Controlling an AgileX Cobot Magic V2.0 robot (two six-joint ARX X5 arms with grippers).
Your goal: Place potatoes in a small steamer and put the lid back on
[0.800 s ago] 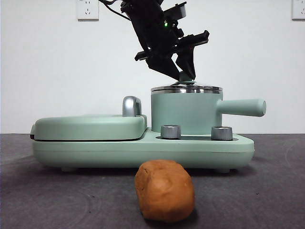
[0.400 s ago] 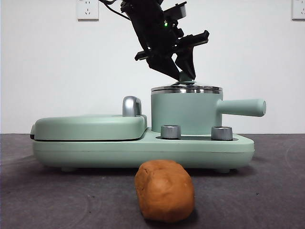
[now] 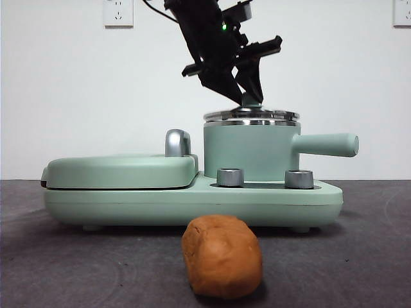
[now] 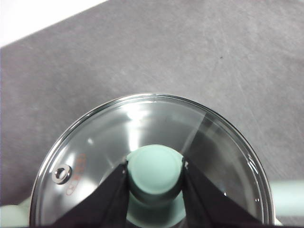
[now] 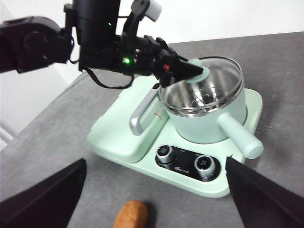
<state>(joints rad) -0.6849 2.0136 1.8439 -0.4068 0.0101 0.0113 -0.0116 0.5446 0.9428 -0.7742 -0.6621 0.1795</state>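
Lid (image 3: 251, 115) just above the steamer (image 3: 250, 151) (potato (image 3: 222, 256) outside), knob pinched by left fingers (image 4: 114, 194).

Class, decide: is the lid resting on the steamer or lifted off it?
Just lifted: the front view shows a thin gap between the lid and the steamer rim, with the left tool clamped on its knob.

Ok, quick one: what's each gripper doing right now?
Left gripper: shut on the lid knob, above the small steamer.
Right gripper: open, holding nothing.
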